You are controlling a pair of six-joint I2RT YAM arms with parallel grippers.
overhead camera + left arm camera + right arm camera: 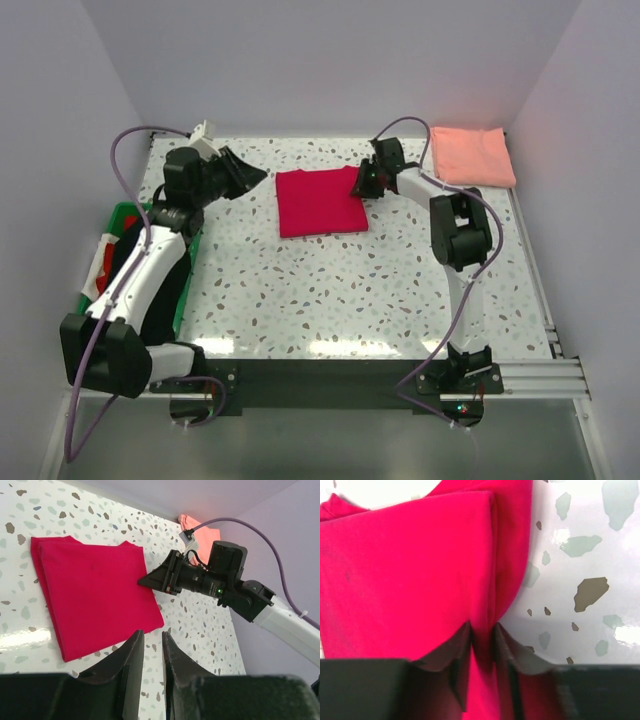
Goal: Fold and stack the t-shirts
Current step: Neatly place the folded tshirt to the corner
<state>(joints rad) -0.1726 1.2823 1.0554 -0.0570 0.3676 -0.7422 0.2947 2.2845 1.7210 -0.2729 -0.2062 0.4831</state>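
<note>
Edge of crimson t-shirt (320, 202) inside right gripper (482, 629)

Lab test cell: plain white walls (300, 60), speckled table (350, 290), aluminium rail (540, 375) at near edge.

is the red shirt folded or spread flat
Folded: the red shirt lies as a compact square with stacked layers showing at its edges; the right hand pinches one edge.

The left arm (140, 270) and right arm (462, 235) were white-linked with black joints. The left gripper (152, 636) and right gripper (481, 628) were black. Purple cables (128, 140) looped along both.
</note>
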